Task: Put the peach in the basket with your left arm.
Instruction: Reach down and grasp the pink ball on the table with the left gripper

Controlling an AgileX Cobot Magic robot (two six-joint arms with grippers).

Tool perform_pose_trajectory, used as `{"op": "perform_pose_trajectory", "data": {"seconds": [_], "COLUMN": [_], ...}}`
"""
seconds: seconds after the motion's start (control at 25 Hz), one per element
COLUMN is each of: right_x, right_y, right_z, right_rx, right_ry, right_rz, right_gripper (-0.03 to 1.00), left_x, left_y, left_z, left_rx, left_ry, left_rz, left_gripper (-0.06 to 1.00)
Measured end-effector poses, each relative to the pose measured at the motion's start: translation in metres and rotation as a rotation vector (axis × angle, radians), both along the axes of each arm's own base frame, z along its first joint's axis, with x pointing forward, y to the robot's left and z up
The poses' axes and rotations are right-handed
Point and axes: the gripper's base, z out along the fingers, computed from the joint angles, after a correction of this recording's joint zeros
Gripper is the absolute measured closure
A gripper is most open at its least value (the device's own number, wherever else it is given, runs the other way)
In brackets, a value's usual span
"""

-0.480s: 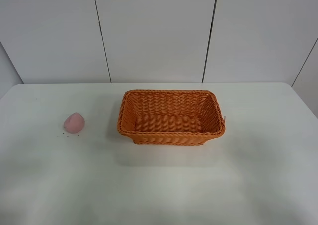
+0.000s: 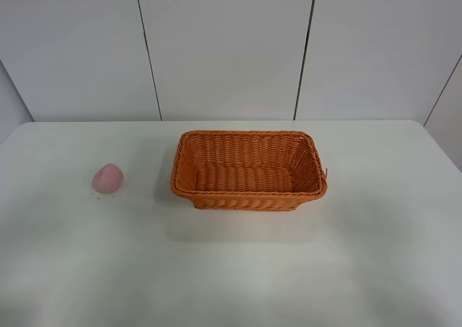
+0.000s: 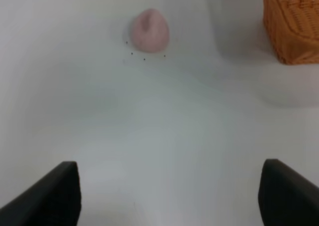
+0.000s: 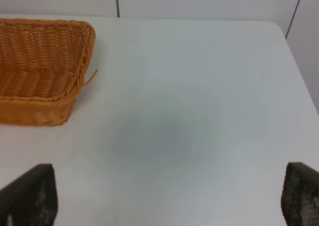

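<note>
Peach (image 2: 107, 177) and basket (image 2: 245, 194) sit well apart on the white table (image 2: 231, 276) in the high view. The pink fruit lies alone toward the left side, and the orange wicker basket stands upright near the middle with nothing in it. Pale wall panels (image 2: 224, 49) rise behind. Neither arm reaches into this view.

From the left wrist camera, the peach (image 3: 149, 30) rests on the bare tabletop with a few dark specks (image 3: 144, 59) scattered just beside it. One corner of the basket (image 3: 291, 24) shows off to the side, apart from the fruit. The left gripper (image 3: 169, 196) is spread wide and holds nothing. Only its two black fingers (image 3: 47, 196) show, at opposite edges of the picture, well short of the peach.

From the right wrist camera, the near end of the basket (image 4: 82, 61) is in sight, with a loose wicker strand (image 4: 90, 78) sticking out from its corner. The right gripper (image 4: 167, 198) is likewise spread wide over bare table, touching nothing.
</note>
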Motion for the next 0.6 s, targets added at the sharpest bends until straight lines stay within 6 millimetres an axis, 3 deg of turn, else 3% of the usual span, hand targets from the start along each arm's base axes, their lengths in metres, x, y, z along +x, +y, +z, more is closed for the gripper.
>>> {"op": "perform_pose_trajectory", "data": {"seconds": [0.2, 0.32, 0.48, 0.6], "right_x": [0.000, 0.000, 0.000, 0.000], "right_y": [0.000, 0.000, 0.000, 0.000], "right_z": [0.000, 0.000, 0.000, 0.000], "right_rx": [0.000, 0.000, 0.000, 0.000], "right_ry": [0.000, 0.000, 0.000, 0.000], "right_rz": [0.000, 0.000, 0.000, 0.000], "right_gripper": [0.27, 0.27, 0.27, 0.27], "left_x": [0.061, 0.119, 0.200, 0.264], "left_y": [-0.003, -0.006, -0.010, -0.012], "left_z": [0.040, 0.051, 0.048, 0.024], "left_rx": [-0.008, -0.025, -0.032, -0.028], "left_ry": [0.104, 0.204, 0.330, 0.450], "left_rz": [0.002, 0.002, 0.006, 0.011], "left_gripper": [0.19, 0.19, 0.19, 0.19]}}
